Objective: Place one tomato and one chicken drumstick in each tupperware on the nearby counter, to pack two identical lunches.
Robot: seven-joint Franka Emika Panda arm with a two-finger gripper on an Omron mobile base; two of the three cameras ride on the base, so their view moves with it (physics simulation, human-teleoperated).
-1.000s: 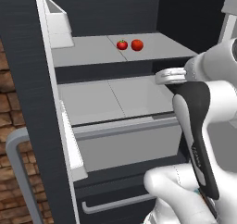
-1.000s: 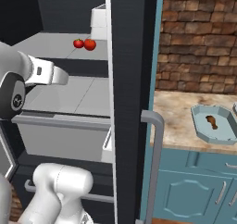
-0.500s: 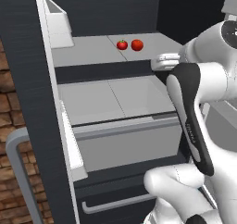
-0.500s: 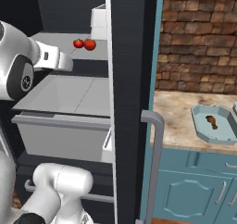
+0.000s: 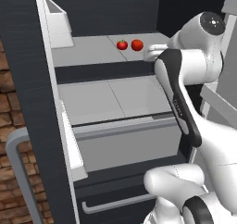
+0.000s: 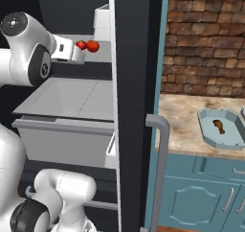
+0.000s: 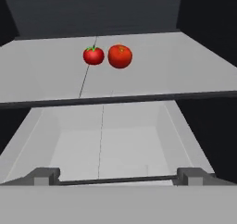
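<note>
Two red tomatoes (image 7: 93,55) (image 7: 120,56) sit side by side on the grey fridge shelf (image 7: 185,65), ahead of my gripper (image 7: 118,179), whose jaws are open and hold nothing. From the left base view the tomatoes (image 5: 122,45) (image 5: 137,45) lie just left of my hand. In the right base view my gripper (image 6: 78,54) hovers at the shelf's front edge, close to the tomatoes (image 6: 93,46). On the beige counter (image 6: 179,125) to the right rests a pale blue tupperware (image 6: 206,118) with one brown chicken drumstick (image 6: 219,127) inside.
The black fridge door (image 6: 136,82) stands open between me and the counter, its silver handle (image 6: 161,168) low down. A grey drawer (image 5: 115,98) lies under the shelf. A white bin (image 5: 58,21) sits at the shelf's left. Teal cabinets (image 6: 201,197) are below the counter.
My arm has raised the hand from drawer height to shelf level and brought it closer to the tomatoes. The jaws stayed open. The tomatoes have not moved.
</note>
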